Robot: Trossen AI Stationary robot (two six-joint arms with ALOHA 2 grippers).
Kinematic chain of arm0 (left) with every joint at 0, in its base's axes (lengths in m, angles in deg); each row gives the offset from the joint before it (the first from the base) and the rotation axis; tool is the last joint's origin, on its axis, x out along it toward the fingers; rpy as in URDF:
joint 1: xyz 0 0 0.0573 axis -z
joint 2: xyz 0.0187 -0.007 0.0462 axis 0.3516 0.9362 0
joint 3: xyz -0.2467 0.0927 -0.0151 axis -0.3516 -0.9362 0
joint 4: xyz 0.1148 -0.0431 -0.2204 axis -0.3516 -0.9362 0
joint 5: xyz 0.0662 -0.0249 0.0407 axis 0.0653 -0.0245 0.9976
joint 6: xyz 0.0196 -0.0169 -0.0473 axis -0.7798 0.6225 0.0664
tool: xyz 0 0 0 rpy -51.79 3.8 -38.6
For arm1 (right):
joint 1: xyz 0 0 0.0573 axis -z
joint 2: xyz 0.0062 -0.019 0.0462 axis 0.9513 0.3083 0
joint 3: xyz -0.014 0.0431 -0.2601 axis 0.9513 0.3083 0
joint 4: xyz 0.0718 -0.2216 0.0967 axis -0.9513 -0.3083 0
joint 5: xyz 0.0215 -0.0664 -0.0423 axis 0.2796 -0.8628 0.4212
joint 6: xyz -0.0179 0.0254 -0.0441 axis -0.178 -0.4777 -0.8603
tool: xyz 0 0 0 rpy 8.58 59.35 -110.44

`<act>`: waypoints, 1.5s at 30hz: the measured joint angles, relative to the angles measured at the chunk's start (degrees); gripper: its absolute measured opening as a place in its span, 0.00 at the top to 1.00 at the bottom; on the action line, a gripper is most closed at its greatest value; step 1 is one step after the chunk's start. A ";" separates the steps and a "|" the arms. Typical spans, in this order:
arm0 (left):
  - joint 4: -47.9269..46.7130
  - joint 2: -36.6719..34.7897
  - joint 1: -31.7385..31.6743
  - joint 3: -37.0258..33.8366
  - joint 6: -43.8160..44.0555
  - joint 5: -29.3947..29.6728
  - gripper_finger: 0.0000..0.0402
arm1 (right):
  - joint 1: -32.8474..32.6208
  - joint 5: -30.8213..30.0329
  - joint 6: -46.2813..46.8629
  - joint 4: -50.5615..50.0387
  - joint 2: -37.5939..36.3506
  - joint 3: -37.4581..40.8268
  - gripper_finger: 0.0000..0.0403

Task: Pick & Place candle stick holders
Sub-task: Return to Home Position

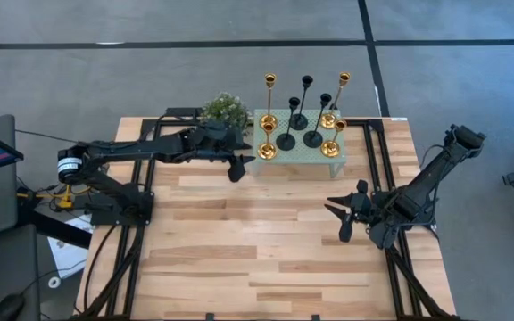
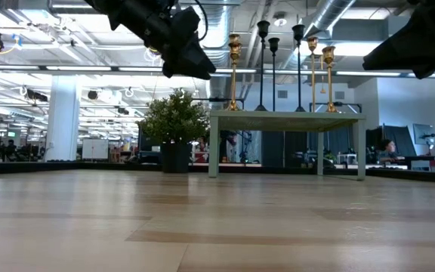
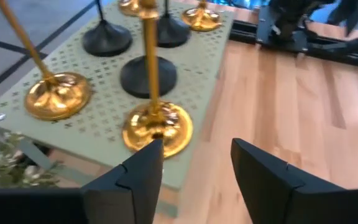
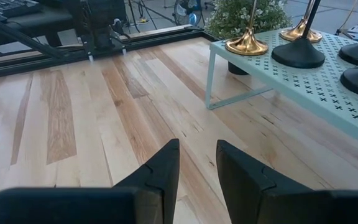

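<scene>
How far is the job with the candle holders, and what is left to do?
Looks done: four gold holders and three black holders stand upright on the green stand; none shows on the table. In hand: nothing; the left gripper hovers open beside the stand, the right gripper mostly shut over the table. Left: probably only moving both grippers to rest.

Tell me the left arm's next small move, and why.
Probably draw the left gripper straight back from the mint green stand, closing it on the way. It hangs open and empty at the stand's corner, close to the nearest gold holder, and all seven candle stick holders in view already stand on the stand. The right gripper waits mostly shut at the table's right.
</scene>
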 joint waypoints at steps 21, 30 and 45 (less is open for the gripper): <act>-11.18 -8.09 8.42 0.02 -0.02 0.04 0.91 | -0.01 0.04 -0.02 0.24 0.00 0.00 0.76; -11.52 -13.38 13.75 0.02 -1.40 0.04 0.98 | -0.01 0.02 -0.07 0.22 0.00 0.00 0.76; -11.12 -15.13 16.46 0.02 2.85 0.02 0.98 | 0.00 2.68 0.11 0.77 0.00 0.00 0.76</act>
